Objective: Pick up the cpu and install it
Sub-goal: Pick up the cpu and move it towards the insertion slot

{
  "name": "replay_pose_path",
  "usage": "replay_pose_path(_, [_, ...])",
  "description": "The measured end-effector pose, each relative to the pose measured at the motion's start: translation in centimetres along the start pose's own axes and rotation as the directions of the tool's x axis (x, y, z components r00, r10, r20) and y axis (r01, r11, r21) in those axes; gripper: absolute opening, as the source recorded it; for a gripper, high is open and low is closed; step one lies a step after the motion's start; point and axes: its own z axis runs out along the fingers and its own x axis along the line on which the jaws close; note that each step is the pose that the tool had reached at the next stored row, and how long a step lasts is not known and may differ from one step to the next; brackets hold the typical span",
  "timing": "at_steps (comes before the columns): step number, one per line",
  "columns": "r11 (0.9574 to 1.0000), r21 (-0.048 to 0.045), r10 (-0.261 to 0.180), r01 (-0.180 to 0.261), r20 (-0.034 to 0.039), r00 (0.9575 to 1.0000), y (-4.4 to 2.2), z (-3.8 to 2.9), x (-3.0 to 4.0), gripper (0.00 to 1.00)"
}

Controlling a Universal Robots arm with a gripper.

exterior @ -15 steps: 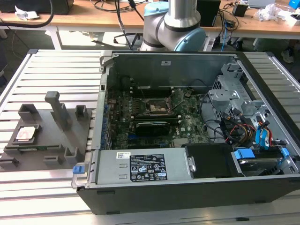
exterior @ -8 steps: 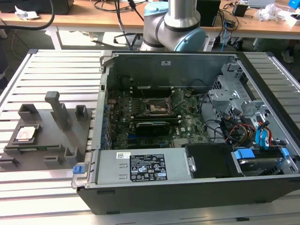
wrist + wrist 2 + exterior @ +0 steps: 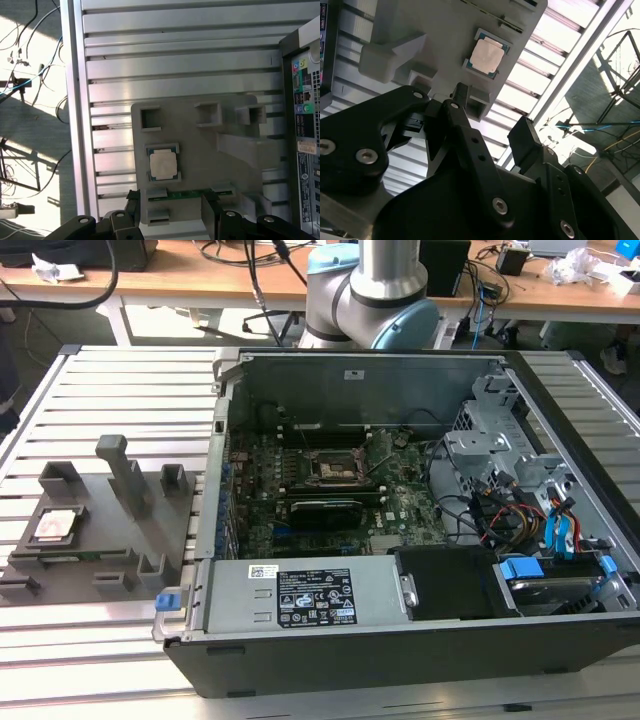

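cpu [image 3: 163, 165] on tray [image 3: 200, 172], apart from hand [image 3: 170, 202]

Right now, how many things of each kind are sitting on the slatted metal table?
cpu: 1
grey holder tray: 1
open computer case: 1
Total: 3

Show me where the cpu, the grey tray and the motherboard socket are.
cpu [image 3: 163, 165], first wrist view, centre of its metal top plate.
grey tray [image 3: 200, 150], first wrist view, bare flat surface beside the cpu.
motherboard socket [image 3: 331, 469], exterior view, middle of the socket.
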Motion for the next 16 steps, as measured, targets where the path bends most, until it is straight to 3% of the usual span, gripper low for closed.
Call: replay_pose_path(16, [1.0, 0.0004, 0.0, 0.0, 0.0001, 1.0, 0.01, 0.86, 0.02, 0.6])
